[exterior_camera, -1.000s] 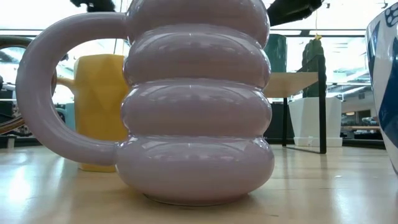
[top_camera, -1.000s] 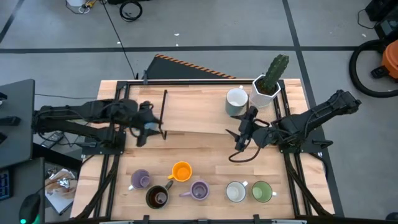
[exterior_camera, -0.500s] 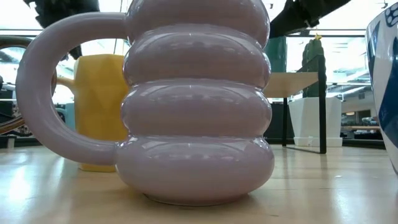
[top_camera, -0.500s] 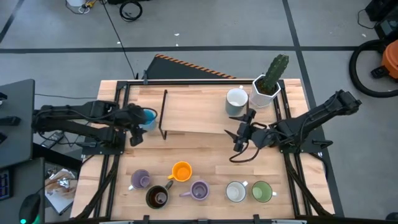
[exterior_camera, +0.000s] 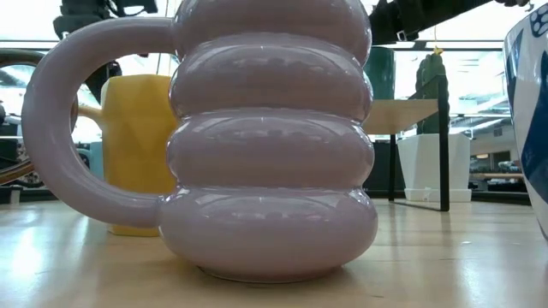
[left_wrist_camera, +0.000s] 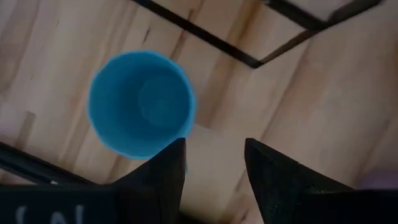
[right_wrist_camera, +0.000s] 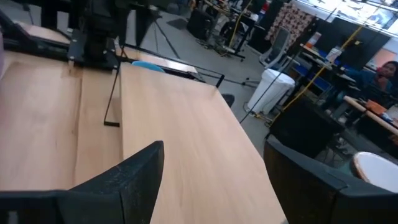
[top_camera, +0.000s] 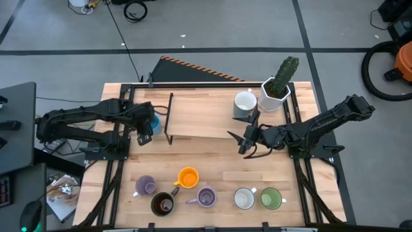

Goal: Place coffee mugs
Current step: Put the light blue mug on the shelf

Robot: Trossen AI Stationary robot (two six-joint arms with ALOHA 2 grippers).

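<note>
- Left tool hangs over the counter's left edge, fingers spread, empty.
- Blue mug stands upright, mouth up, just beside one finger, not between them; handle unseen.
- Right tool, spread wide, waits mid-counter, well apart.

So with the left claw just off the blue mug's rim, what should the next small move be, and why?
Probably shift the left claw sideways to get the blue mug's rim between its fingers, then lower it to grip. In the left wrist view the blue mug stands upright on the table, its fingers open with nothing between them and one just beside the rim. The right claw waits open at mid-table.
</note>
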